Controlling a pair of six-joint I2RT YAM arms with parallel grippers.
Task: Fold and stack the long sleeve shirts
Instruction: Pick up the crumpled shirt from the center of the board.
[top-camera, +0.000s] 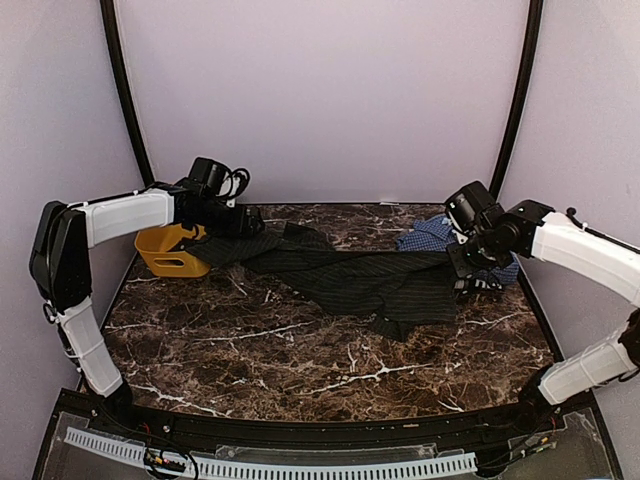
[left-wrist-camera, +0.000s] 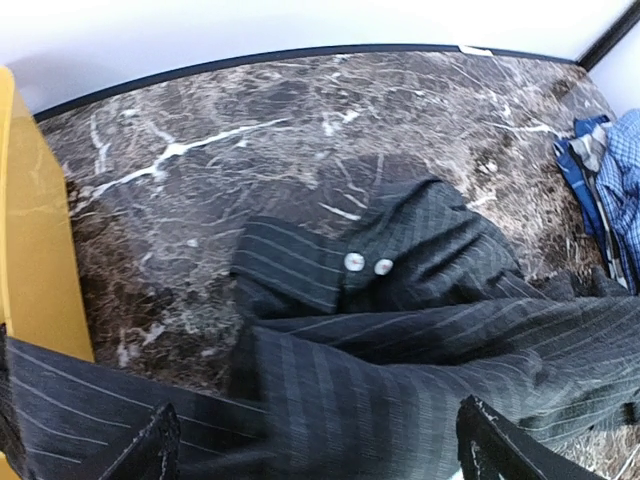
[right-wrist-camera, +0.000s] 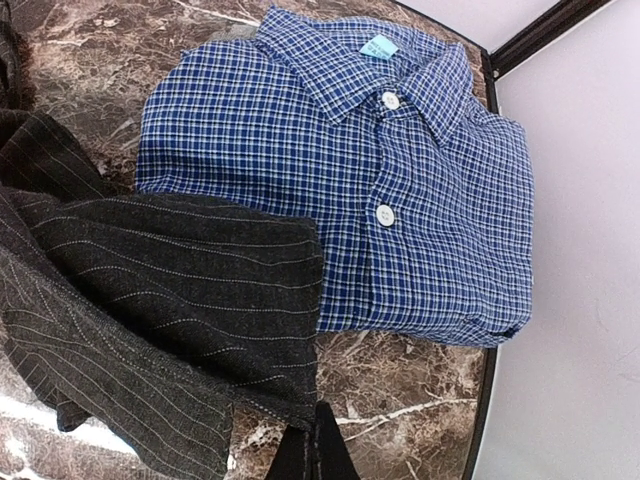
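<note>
Counting what is on the marble table (top-camera: 300, 370), I am getting two shirts and one basket, with two arms working over them. The black pinstriped shirt (top-camera: 350, 280) is lying spread and rumpled across the far half of the table. One sleeve is running left to end just beside the yellow plastic basket (top-camera: 165, 255), and the other end is reaching right toward the blue checked shirt (right-wrist-camera: 400, 190). That blue one is sitting folded in the far right corner, collar up. It is showing two white buttons (right-wrist-camera: 384, 213) down its front and one light blue tag (right-wrist-camera: 378, 47) inside the collar, and a black flap is overlapping its left edge. On the black cuff in the left wrist view I am counting two pale buttons (left-wrist-camera: 367, 264) side by side.

The left arm is rising along the left edge and bending across above the basket, wrist pointing right. The left gripper (left-wrist-camera: 318, 415) is hanging low over the black sleeve, its fingers (left-wrist-camera: 150, 445) standing wide apart with the cloth lying loose beneath them. The right arm is folding in from the right edge, elbow out, and the right gripper (right-wrist-camera: 312, 445) is pointing down at the black shirt's right-hand hem, just beside the blue shirt. Its jaws are pressed together. I cannot tell whether they are pinching any black cloth.
</note>
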